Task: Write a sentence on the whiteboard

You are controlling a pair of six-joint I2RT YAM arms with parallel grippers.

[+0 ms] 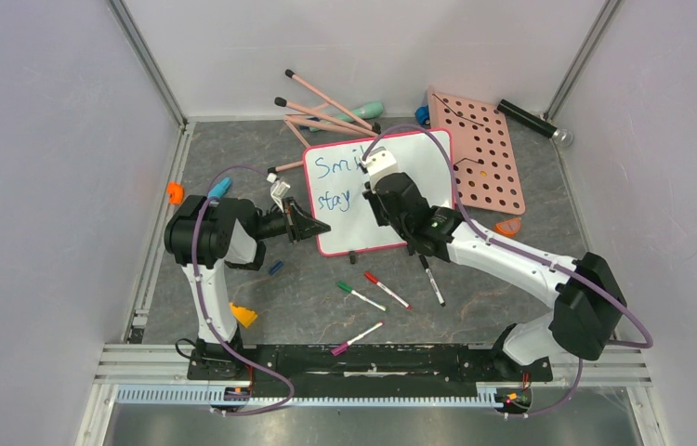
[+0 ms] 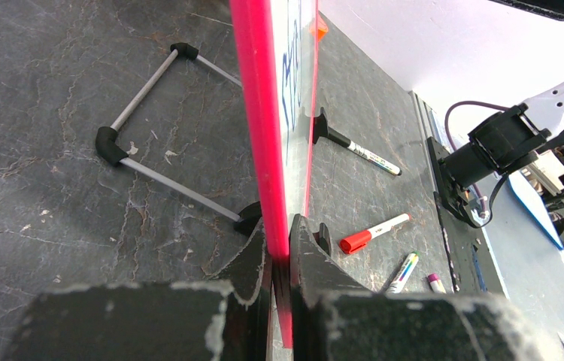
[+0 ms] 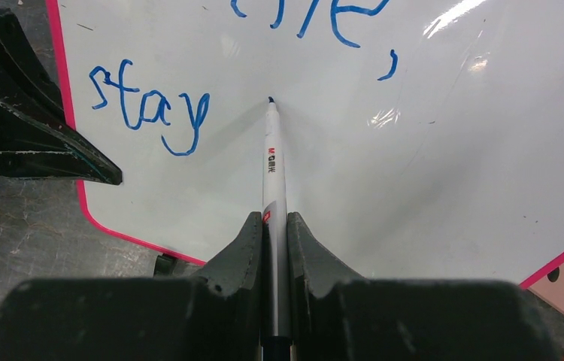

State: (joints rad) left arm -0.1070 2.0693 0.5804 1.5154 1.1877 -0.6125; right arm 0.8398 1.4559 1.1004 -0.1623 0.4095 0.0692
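Resting on the dark mottled table [image 2: 53, 150], the glossy white rectangular whiteboard [image 1: 428, 163] with rounded pink-red rim is pinched at its edge by the left tool [image 2: 279, 226]. A slim white plastic marker [image 3: 273, 165] is clamped in the right tool [image 3: 274, 218], its tip touching the board just right of "stay" in the blue handwritten sentence [image 3: 147, 109].

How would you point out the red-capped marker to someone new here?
Start at the whiteboard in the middle of the table. Just on its near side, the red-capped marker lies right of the green-capped marker and left of the black marker. Its cap alone is red.
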